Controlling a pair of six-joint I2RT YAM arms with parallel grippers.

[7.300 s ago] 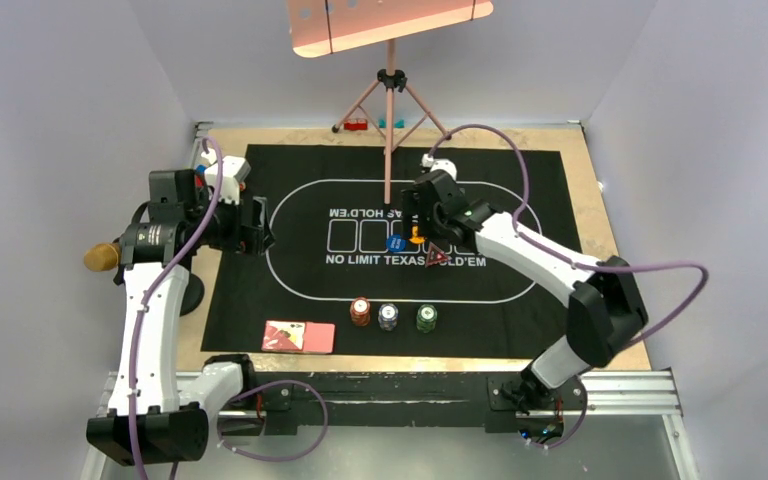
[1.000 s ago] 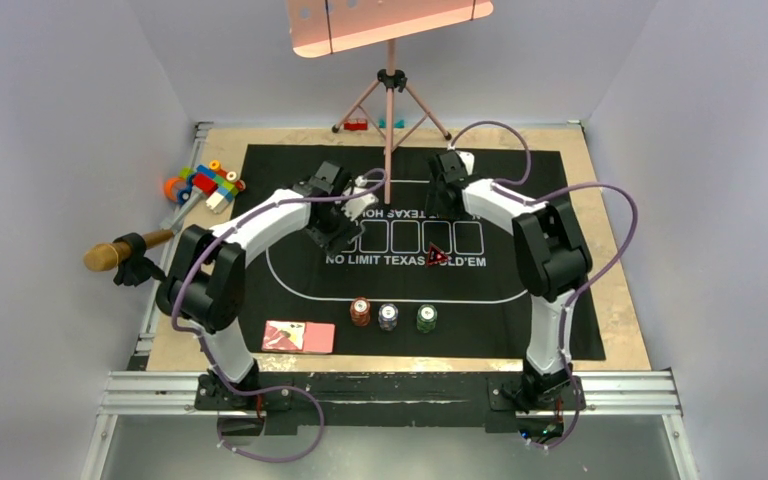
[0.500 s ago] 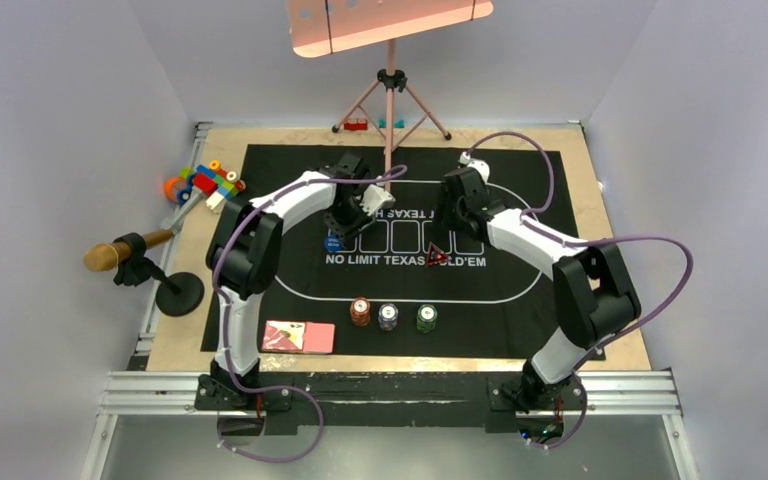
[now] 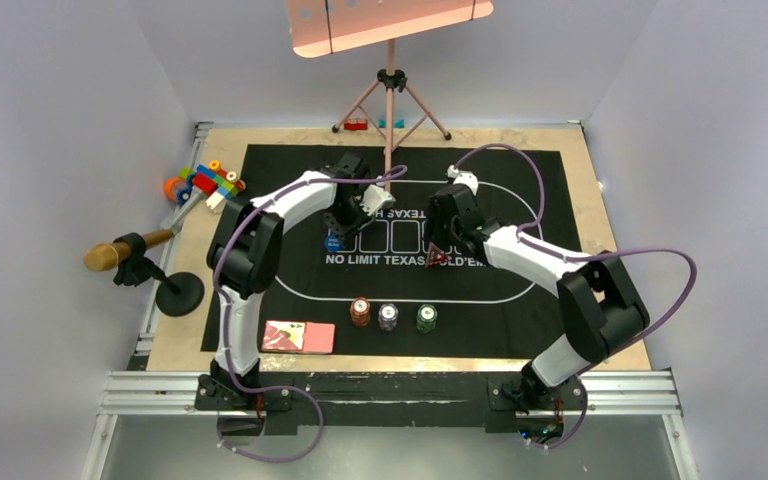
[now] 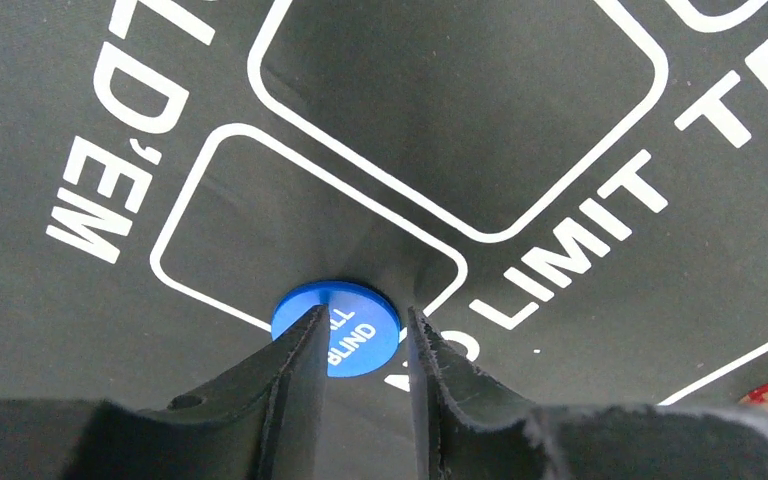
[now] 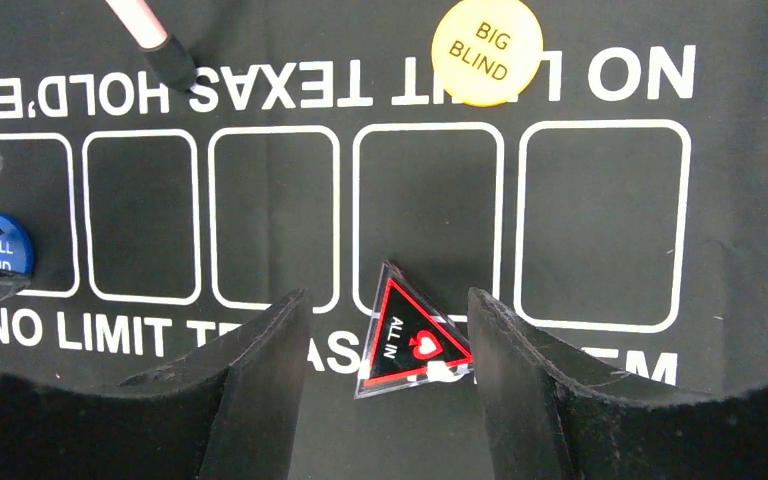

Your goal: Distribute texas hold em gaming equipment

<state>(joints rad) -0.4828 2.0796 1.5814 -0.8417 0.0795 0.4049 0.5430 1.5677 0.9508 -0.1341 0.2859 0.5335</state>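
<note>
Left tool [image 5: 363, 318] narrow: you are just above the stiff, probably slick blue button [image 5: 342, 300]. Right tool [image 6: 385, 298] wide, straddling the triangle [image 6: 405, 342].

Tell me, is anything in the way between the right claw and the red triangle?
Nothing visible. The red triangle lies on the black mat, right between the open fingers of the right gripper.
</note>
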